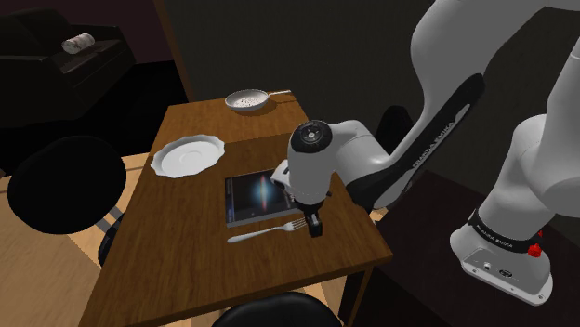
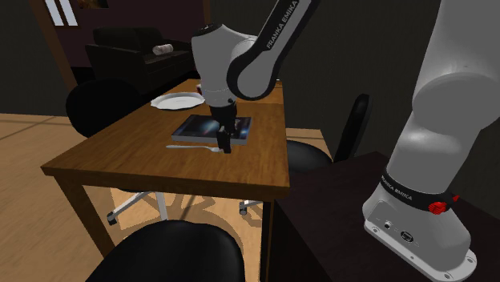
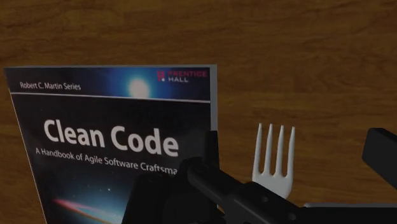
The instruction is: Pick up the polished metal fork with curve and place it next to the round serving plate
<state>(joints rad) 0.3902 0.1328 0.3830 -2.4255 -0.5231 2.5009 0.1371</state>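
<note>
A pale metal fork [image 1: 265, 232] lies on the wooden table [image 1: 186, 251] near its front edge, just beside a dark book [image 1: 256, 197]. My gripper [image 1: 316, 228] hangs low over the fork's tine end, open. In the wrist view the tines [image 3: 275, 159] lie between the two black fingers [image 3: 207, 159], which stand apart and do not clasp them. The round white plate [image 1: 189, 156] with a wavy rim sits farther back on the table, beyond the book toward the shoulder view's left. The fork [image 2: 192, 147], gripper [image 2: 227, 147] and plate [image 2: 178, 100] are also in the second exterior view.
A small pan [image 1: 247, 99] with a handle stands at the table's far edge. The "Clean Code" book [image 3: 114, 146] lies right beside the fork. Black chairs [image 1: 65, 186] stand around the table. A dark sofa [image 1: 65, 56] is behind.
</note>
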